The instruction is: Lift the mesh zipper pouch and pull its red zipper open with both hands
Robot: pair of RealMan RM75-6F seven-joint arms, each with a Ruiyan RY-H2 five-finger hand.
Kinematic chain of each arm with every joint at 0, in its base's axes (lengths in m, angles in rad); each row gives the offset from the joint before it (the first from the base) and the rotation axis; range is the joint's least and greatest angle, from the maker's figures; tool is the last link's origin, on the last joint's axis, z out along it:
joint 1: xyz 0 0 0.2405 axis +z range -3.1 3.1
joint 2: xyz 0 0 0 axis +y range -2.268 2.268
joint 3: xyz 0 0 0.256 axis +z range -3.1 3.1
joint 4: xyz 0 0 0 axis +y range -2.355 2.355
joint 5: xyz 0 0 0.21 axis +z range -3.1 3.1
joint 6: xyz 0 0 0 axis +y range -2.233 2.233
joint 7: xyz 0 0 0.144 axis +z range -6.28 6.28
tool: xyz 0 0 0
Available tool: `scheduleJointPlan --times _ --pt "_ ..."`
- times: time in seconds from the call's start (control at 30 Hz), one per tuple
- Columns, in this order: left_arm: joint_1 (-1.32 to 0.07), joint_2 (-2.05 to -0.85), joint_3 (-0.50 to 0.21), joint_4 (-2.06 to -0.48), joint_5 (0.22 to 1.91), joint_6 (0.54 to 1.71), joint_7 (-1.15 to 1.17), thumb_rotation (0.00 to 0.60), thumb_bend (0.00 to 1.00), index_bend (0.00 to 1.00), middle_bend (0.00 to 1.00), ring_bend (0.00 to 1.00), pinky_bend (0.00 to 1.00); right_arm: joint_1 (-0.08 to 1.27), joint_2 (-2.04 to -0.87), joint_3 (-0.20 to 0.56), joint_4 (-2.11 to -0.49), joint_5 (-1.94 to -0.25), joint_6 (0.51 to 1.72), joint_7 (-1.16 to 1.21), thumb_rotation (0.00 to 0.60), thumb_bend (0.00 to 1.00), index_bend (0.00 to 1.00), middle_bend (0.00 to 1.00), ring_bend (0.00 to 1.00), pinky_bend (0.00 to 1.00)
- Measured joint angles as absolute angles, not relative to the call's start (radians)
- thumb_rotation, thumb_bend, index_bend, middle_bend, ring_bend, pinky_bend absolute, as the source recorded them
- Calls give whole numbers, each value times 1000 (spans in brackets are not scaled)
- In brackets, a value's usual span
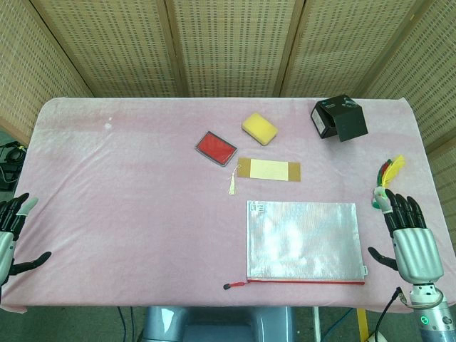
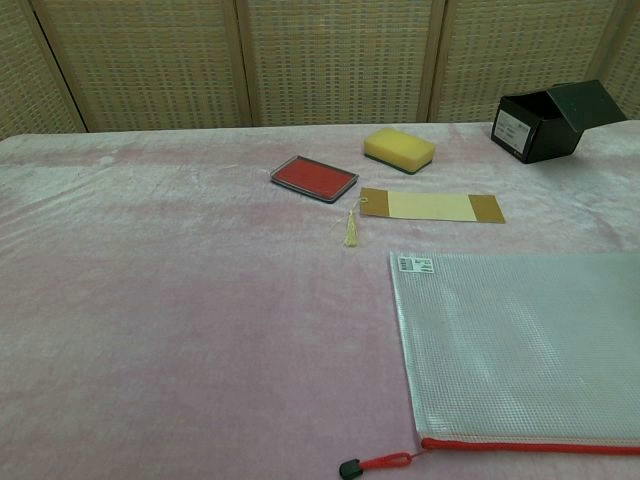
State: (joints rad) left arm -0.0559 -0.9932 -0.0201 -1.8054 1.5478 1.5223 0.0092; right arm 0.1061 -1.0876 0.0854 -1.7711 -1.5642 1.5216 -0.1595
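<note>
At the near edge, zipper: we see the red zipper [image 1: 306,282] running left to right along the pouch's near side, parallel to the table's front edge, so the pull has to travel along that line
Zipper pull: a dark tab on a short red cord [image 2: 378,464] trails off the zipper's left end, lying loose on the cloth just beyond the pouch's near-left corner; we judge the zipper closed
Right hand: our right hand [image 1: 411,236] hovers just beside the pouch's right edge, palm down, fingers spread and pointing away from us, thumb stuck out toward the pouch, holding nothing
Left hand: our left hand [image 1: 13,231] sits at the far left edge of the table, well apart from the pouch, fingers spread and empty; only part of it shows in the head view and none in the chest view
Which is nearer: the right hand is by far the closer to the pouch, yet the pull tab lies at the end farther from it, on the side facing the left hand; we judge the right hand suits gripping the pouch's right end and the left must cross the open cloth to reach the tab
Pouch: the mesh zipper pouch [image 1: 303,239] lies flat on the pink tablecloth [image 1: 128,199], right of centre, long axis left to right, translucent silvery-white mesh with a small white label at its far-left corner
Beyond it: a tan bookmark with a tassel [image 1: 267,169], then a red ink pad [image 1: 216,147], a yellow sponge [image 1: 259,127] and an open black box [image 1: 340,118] further back
</note>
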Motion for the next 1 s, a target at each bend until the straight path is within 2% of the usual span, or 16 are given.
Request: scheduleJointPlan --times 0.3,0.37,0.43,0.47,0.5,0.6,0.63,0.7,0.8,1.0 --pt "-59 -997 -21 -1804 1545 1517 18 600 0 0 0 0 0 113 -1088 83 -1773 -1564 1505 -162 600 0 0 17 8 0" --pt "-60 -1000 -23 -1803 1541 1516 23 600 0 0 0 0 0 126 -1086 85 -1777 -1565 1486 -165 600 0 0 140 130 0" --pt "-62 -1005 -25 -1798 1538 1514 31 600 0 0 0 0 0 146 -1085 89 -1774 -1572 1462 -169 600 0 0 373 383 5" --pt "-64 -1008 -26 -1797 1537 1512 35 600 0 0 0 0 0 163 -1083 92 -1770 -1578 1440 -170 600 0 0 439 451 41" --pt "-65 -1010 -28 -1796 1535 1511 37 600 0 0 0 0 0 178 -1081 94 -1767 -1582 1421 -171 600 0 0 524 527 158" --pt "-70 -1017 -37 -1791 1520 1507 40 600 0 0 0 0 0 245 -1069 100 -1760 -1614 1337 -152 600 0 9 700 674 633" --pt "-72 -1020 -40 -1790 1512 1504 42 600 0 0 0 0 0 268 -1063 101 -1760 -1625 1308 -135 600 0 27 748 722 752" --pt "-76 -1024 -46 -1786 1500 1498 47 600 0 0 0 0 0 321 -1049 102 -1764 -1650 1242 -73 600 0 74 810 788 886" --pt "-87 -1036 -55 -1776 1480 1481 61 600 0 0 0 0 0 415 -1029 101 -1776 -1685 1122 45 600 2 133 860 844 987" --pt "-104 -1054 -67 -1765 1437 1450 85 600 0 0 0 0 0 632 -1048 105 -1802 -1718 852 171 600 57 230 905 885 1000"
